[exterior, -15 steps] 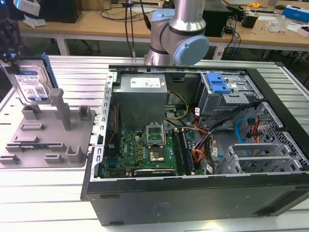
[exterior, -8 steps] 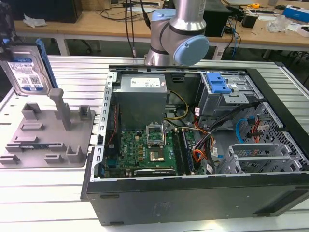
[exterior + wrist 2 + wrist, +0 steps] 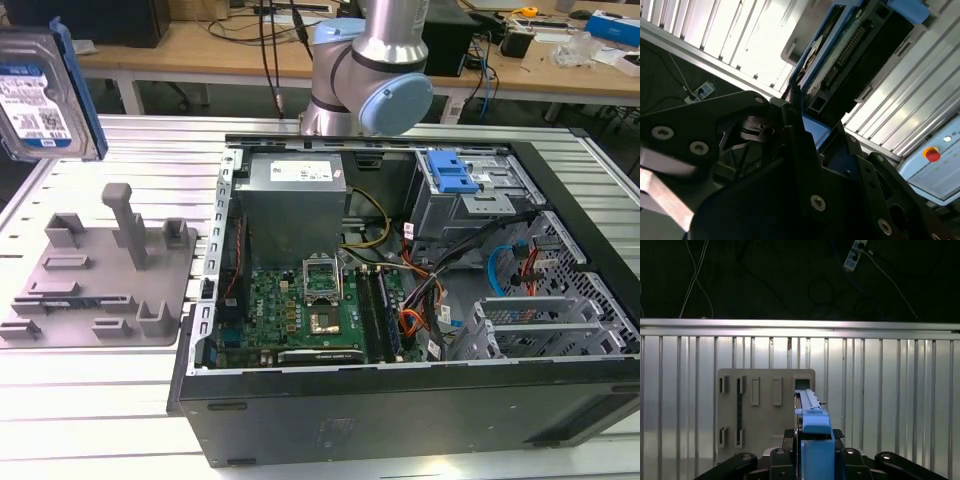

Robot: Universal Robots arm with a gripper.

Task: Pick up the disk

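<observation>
The one disk [image 3: 42,95] hangs high at the exterior view's far left, clear above the grey fixture [image 3: 100,275]. In the first wrist view the hand [image 3: 812,450] is closed narrow on its blue-railed edge. Held by an edge only, it could likely pivot or slip and drop onto the fixture's posts. On the one slatted worktop [image 3: 90,400] sit one fixture and one open computer case [image 3: 400,420].
</observation>
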